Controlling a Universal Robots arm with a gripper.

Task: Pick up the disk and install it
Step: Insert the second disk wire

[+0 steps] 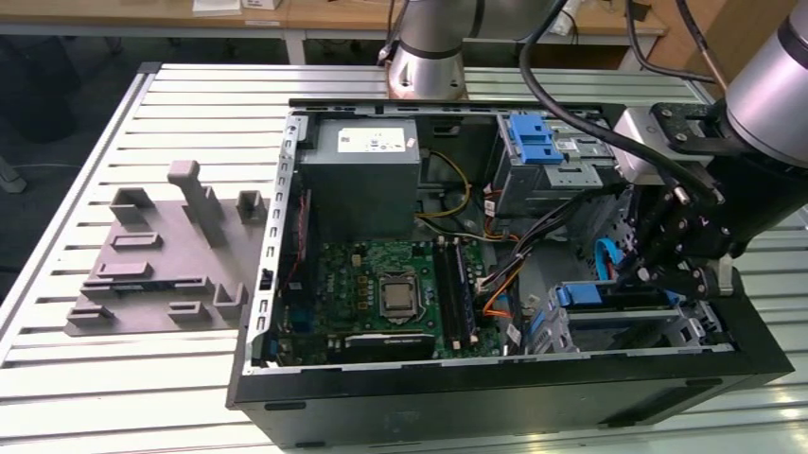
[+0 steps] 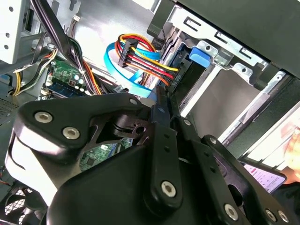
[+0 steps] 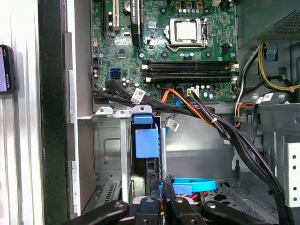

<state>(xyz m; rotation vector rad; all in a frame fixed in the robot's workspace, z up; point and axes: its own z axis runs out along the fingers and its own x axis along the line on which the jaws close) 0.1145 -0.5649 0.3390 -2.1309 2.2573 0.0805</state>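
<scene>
On the slatted metal bench (image 1: 151,378), inside the open computer case (image 1: 505,374), we see the closed gripper (image 3: 162,183) and the disk (image 3: 146,143), edge-on in the drive cage (image 3: 105,154) directly ahead of the fingertips; we judge it rigid, moderately heavy, shock-sensitive, best held by its blue carrier frame.

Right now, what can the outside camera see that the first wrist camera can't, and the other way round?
The exterior view takes in the surroundings: the slatted silver metal table, a grey plastic moulded fixture lying on it, and the grey metal box with a white sticker inside the open black computer case. The first wrist view adds a dark flat device with a lit screen beside the case. Both share the green motherboard and its square silver processor socket.
</scene>
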